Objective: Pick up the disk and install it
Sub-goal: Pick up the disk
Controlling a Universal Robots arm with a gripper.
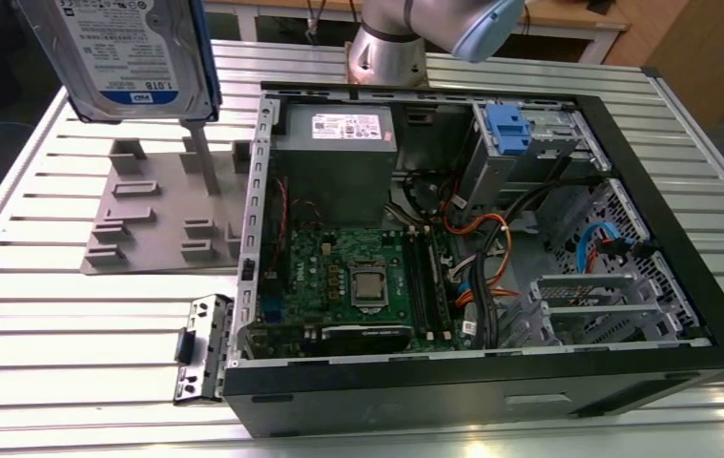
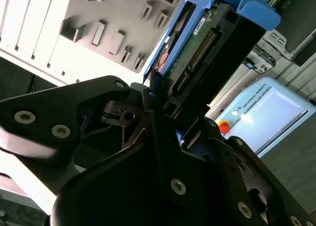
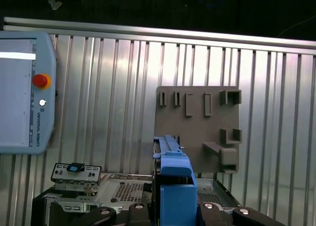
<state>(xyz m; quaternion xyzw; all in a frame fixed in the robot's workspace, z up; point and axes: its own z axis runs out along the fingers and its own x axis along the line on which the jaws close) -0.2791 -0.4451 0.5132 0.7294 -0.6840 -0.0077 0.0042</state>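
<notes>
Gripper (image 2: 181,114) fingers clamped on the disk (image 1: 126,52), high above a ribbed metal table (image 1: 56,329) bearing a grey slotted holder (image 1: 158,224) and an open computer case (image 1: 667,286).

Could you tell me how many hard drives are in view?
1: the disk, held in the air by the end effector, at the exterior view's left near the grey fixture. The drive cage may hide others.

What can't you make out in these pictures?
- Exterior view: the disk is cut off at its top by the picture's upper edge.
- Second wrist view: the gripper, shut on the disk, covers its lower end, and its label side faces away.
- First wrist view: the disk blocks part of the computer case.
- Exterior view: the inside of the metal cage is hidden by its own walls.
</notes>
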